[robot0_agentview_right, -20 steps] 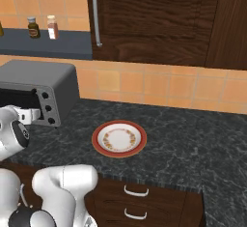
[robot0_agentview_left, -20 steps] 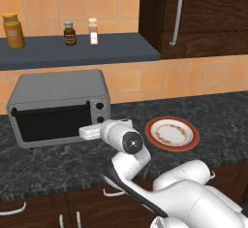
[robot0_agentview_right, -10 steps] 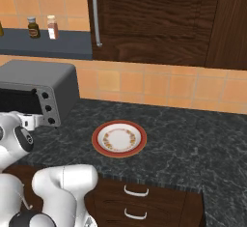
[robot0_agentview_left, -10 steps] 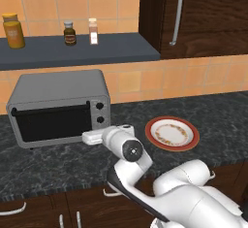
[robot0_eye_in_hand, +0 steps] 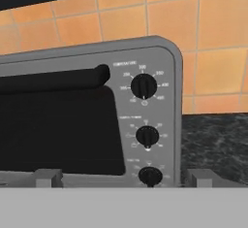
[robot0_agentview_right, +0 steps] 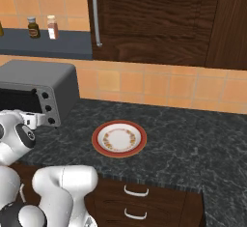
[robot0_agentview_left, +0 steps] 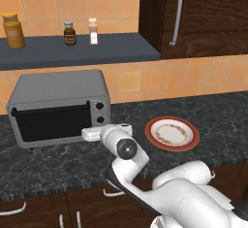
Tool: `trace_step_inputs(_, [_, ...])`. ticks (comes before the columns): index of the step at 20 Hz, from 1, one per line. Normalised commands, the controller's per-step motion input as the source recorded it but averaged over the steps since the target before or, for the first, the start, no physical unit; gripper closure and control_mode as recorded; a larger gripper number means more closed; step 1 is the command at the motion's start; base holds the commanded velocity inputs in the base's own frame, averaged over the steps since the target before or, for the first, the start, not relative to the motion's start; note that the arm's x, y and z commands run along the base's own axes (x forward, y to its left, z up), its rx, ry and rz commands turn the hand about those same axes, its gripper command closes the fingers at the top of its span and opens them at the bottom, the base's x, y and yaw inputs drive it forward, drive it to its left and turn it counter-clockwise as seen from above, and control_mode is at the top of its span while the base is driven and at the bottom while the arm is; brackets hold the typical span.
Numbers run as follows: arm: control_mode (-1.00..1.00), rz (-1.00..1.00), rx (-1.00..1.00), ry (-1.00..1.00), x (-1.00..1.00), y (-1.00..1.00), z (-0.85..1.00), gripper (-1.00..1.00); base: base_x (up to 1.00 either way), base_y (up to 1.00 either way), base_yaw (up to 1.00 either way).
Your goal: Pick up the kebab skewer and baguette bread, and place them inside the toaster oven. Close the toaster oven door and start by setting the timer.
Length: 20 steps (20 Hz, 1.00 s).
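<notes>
I have the gripper (robot0_eye_in_hand: pixel 123 178) hanging low in front of the toaster oven (robot0_agentview_left: pixel 58 93), jaws spread wide with nothing between them; in the hand view its two grey fingertips (robot0_eye_in_hand: pixel 47 177) stand either side of the bottom knob (robot0_eye_in_hand: pixel 150 175). The oven sits on the dark speckled counter (robot0_agentview_left: pixel 208 113) against the tiled wall, and the toaster oven door (robot0_agentview_left: pixel 52 122) is shut, its black glass flat against the frame under a dark handle bar (robot0_eye_in_hand: pixel 58 79). I cannot make out the kebab skewer or the baguette through that glass, and the red-rimmed plate (robot0_agentview_right: pixel 119 138) to the oven's right is bare, so my guess is they are already inside and only the timer remains.

Three black knobs run down the panel: the top knob (robot0_eye_in_hand: pixel 144 86), the middle knob (robot0_eye_in_hand: pixel 147 136) and the bottom one, which is partly cut off at the lower edge of the hand view. The printing beside them is too blurred for me to read which is the timer. They look like small hard plastic dials, smooth and probably slippery, so I would pinch across the raised ridge, not the round skirt, squarely, then twist gently. The oven looks light enough to skid if I push inward while turning
</notes>
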Motion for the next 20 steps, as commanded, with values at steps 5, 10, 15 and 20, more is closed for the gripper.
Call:
trace_step_inputs(5, [-1.00, -0.01, 0.00, 0.00, 0.33, 0.00, 0.00, -1.00, 0.00, 0.00, 0.00])
trace_step_inputs(10, [-1.00, 0.00, 0.00, 0.00, 0.10, -0.02, 0.00, -1.00, 0.00, 0.00, 0.00])
trace_step_inputs(15, [-1.00, 0.00, 0.00, 0.00, 0.17, 0.00, 0.00, -1.00, 0.00, 0.00, 0.00])
trace_step_inputs(20, [-1.00, -0.01, 0.00, 0.00, 0.15, 0.00, -0.06, -1.00, 0.00, 0.00, 0.00])
